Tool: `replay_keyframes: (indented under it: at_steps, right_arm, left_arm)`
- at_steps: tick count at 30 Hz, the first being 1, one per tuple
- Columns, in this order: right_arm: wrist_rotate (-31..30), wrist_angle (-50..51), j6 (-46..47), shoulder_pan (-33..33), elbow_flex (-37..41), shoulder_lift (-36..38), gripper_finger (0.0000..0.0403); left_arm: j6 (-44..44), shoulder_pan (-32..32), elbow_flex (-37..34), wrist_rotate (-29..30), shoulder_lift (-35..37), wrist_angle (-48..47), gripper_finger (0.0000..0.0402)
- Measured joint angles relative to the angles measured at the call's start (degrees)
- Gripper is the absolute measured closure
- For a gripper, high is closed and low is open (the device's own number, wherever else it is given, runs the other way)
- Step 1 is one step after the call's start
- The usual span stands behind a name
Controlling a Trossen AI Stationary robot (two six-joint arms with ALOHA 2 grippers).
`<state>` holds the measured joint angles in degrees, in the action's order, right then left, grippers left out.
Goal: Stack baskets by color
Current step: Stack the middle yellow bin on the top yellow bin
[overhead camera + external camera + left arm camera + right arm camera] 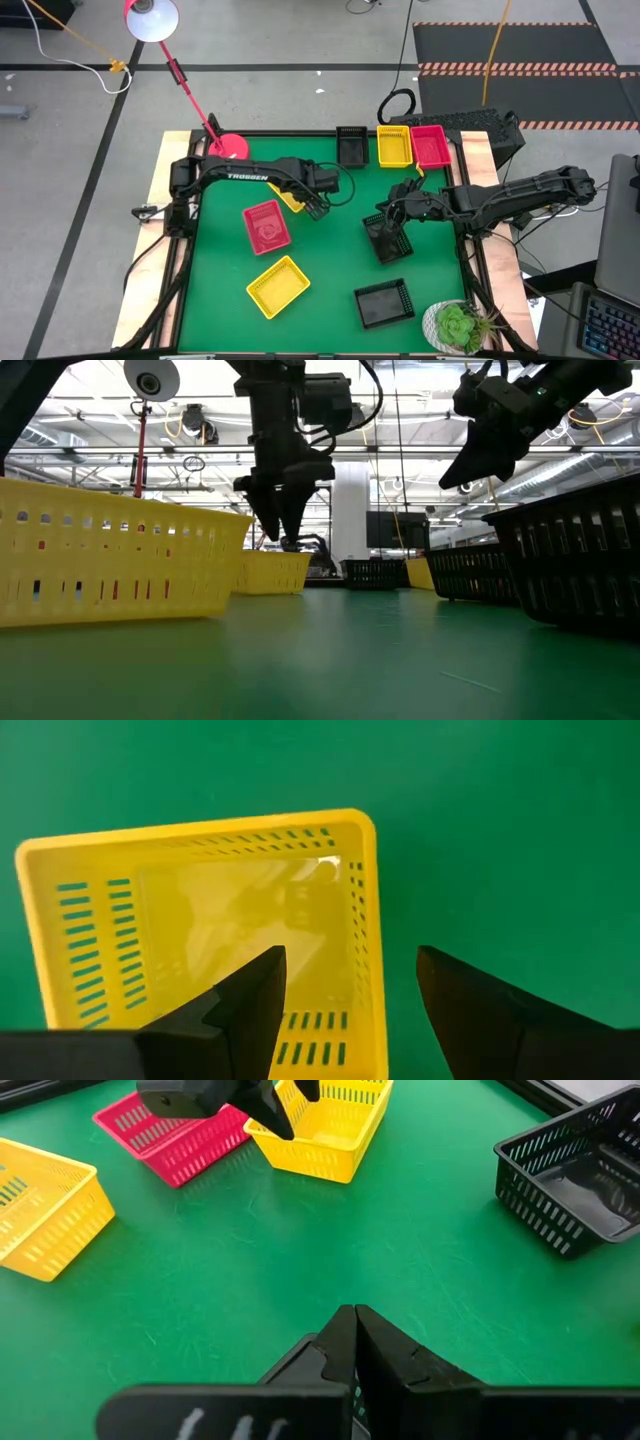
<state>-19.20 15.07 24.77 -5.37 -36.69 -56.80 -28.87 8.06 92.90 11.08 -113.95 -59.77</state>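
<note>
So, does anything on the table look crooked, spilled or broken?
Nothing looks spilled or broken. Only the loose baskets sit crooked: the red basket, the two yellow baskets and the two black baskets lie at angles to the edges of the table, unlike the straight back row.

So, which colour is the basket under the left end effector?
Yellow basket, clearest in the left wrist view.

Red lamp (152,18), potted plant (457,326), green table (330,250)
</note>
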Motion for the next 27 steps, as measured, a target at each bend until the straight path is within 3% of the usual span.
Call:
replay_keyframes:
  at_steps: [18, 21, 27]
  right_arm:
    - [0.1, 0.3, -0.1, 0.0, 0.0, 0.0, 0.0403]
    - [0.1, 0.3, -0.2, 0.0, 0.0, 0.0, 0.0403]
    - [0.1, 0.2, -0.4, 0.0, 0.0, 0.0, 0.0403]
  left_arm:
    - [0.0, -1.2, -0.1, 0.0, -4.1, 1.8, 0.0178]
    - [0.3, -1.3, -0.1, 0.5, -4.1, 1.8, 0.0203]
    - [2.8, -1.3, -0.1, 0.5, -4.1, 1.5, 0.0291]
